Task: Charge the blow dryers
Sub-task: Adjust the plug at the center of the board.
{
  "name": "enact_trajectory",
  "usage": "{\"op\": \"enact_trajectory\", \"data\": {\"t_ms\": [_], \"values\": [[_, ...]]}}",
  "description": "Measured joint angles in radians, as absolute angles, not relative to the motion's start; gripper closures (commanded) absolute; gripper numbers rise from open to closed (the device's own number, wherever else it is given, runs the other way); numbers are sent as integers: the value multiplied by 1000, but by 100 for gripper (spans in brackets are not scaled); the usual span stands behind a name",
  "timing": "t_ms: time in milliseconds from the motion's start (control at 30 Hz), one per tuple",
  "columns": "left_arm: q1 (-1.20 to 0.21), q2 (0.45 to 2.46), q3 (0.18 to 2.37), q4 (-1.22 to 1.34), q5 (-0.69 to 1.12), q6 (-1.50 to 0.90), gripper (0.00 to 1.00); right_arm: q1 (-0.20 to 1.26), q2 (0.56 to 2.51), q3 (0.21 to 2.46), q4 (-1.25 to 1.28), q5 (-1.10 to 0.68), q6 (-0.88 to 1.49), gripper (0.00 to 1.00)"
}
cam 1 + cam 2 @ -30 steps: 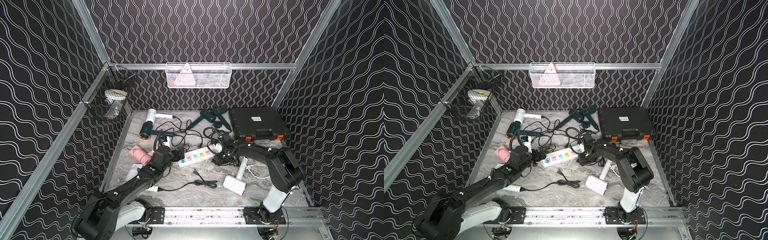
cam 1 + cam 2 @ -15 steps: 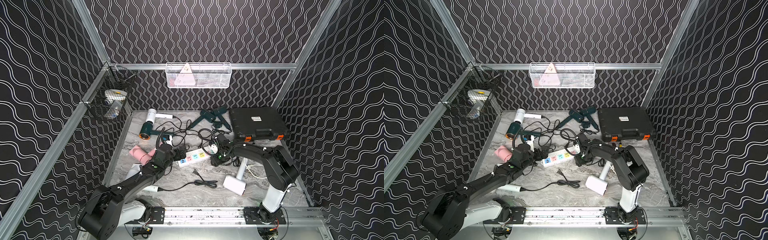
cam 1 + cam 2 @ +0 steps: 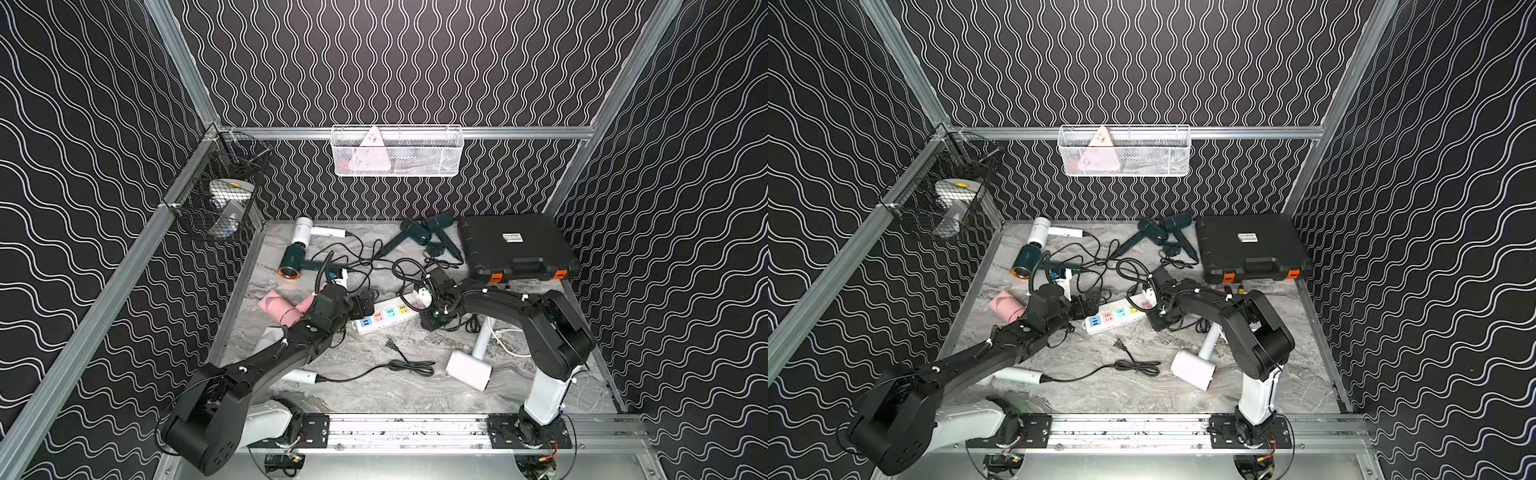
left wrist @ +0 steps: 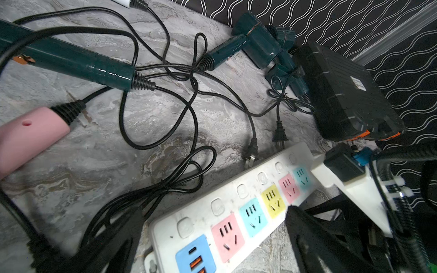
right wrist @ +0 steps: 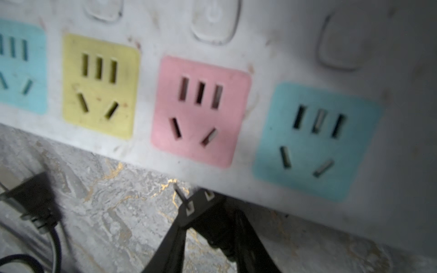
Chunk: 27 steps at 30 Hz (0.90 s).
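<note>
While the right gripper (image 5: 208,218) pinches a black plug (image 5: 201,205), lower centre, beside the power strip (image 5: 272,59), every visible socket (image 5: 201,111) is empty; left gripper (image 4: 215,210) splayed.

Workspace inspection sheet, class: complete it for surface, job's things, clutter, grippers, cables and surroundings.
Surface: grey marble tabletop, crowded.
Job's things: pink dryer, white dryer, copper-ringed teal dryer and others, lying loose; power strip's visible sockets empty.
Clutter: black case, shut.
Grippers: left gripper open above the strip's end; right gripper shut on black plug beside it.
Cables: black cords tangled; another plug loose.
Surroundings: white basket at the back, black basket on the left side.
</note>
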<state>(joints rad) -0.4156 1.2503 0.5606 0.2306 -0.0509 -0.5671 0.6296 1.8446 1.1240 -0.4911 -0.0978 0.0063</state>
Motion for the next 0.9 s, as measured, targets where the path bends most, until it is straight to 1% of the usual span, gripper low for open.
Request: {"op": "enact_trajectory", "data": {"t_ms": [133, 233, 433, 533, 667, 900], "values": [[-417, 1300, 614, 203, -47, -551, 1, 643, 1832, 1110, -484, -76, 7, 80], [-418, 1349, 663, 176, -26, -547, 1, 646, 1814, 1093, -489, -68, 12, 89], [-440, 1411, 712, 144, 25, -543, 1, 647, 1774, 1061, -509, -23, 19, 100], [-453, 1416, 720, 134, 34, -529, 1, 646, 1761, 1052, -510, 5, 36, 100], [-472, 1462, 781, 91, 48, -525, 5, 633, 1761, 1051, -510, 37, 59, 100], [-516, 1677, 1074, -111, 26, -490, 13, 593, 1754, 1048, -511, 73, 89, 100]]}}
